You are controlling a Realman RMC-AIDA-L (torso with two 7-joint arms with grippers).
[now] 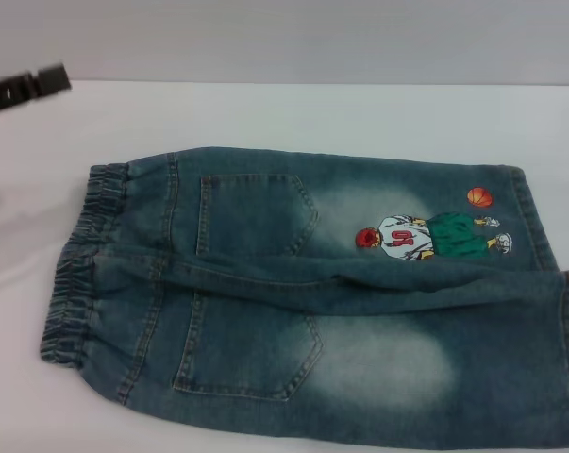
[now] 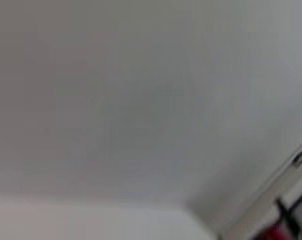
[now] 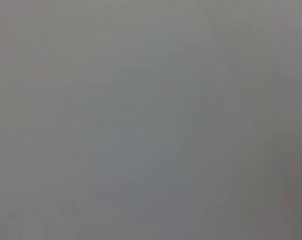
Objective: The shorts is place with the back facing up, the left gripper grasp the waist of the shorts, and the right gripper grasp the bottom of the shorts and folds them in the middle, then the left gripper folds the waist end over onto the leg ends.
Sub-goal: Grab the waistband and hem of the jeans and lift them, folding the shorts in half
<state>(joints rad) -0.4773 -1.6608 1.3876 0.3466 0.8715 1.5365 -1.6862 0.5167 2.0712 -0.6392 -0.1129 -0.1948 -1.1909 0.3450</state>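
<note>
The faded blue denim shorts (image 1: 303,302) lie flat on the white table (image 1: 293,118) in the head view, back up, with two back pockets showing. The gathered elastic waist (image 1: 81,260) is the left end. The bottom of the shorts, the two wide leg ends (image 1: 553,311), is at the right, by the embroidered player (image 1: 426,236) and orange ball (image 1: 479,197). My left gripper (image 1: 25,90) is a black shape at the far left, well away from the waist and touching nothing. The right gripper is out of view. Only the right wrist view shows just plain pale surface.
Bare white table runs behind the shorts and to their left. The shorts reach the right and lower borders of the head view. A pale edge with a dark and red item (image 2: 281,227) shows in the left wrist view.
</note>
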